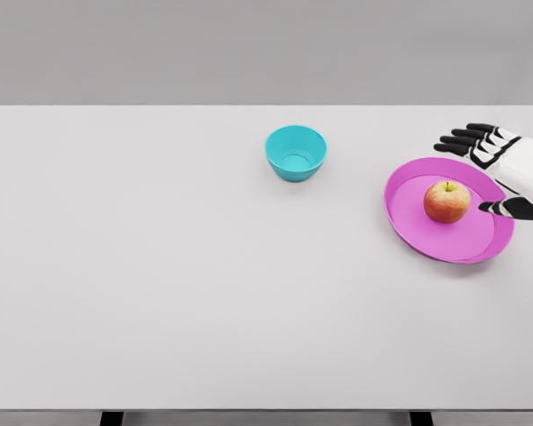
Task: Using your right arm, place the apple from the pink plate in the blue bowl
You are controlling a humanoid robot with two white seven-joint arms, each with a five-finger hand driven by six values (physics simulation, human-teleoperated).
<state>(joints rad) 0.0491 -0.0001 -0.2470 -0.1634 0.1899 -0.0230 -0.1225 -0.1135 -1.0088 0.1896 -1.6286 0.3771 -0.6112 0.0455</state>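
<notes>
A red and yellow apple (447, 201) sits upright in the middle of the pink plate (409, 222) at the right side of the white table. The blue bowl (296, 153) stands empty further back, left of the plate. My right hand (481, 173) comes in from the right edge and hovers over the plate's right rim, just right of the apple. Its fingers (462, 140) are spread toward the back and the thumb (497, 208) points at the apple, a small gap away. It holds nothing. The left arm does not show.
The white table (160, 284) spans the whole view, its front edge near the bottom of the picture. A grey wall stands behind its far edge.
</notes>
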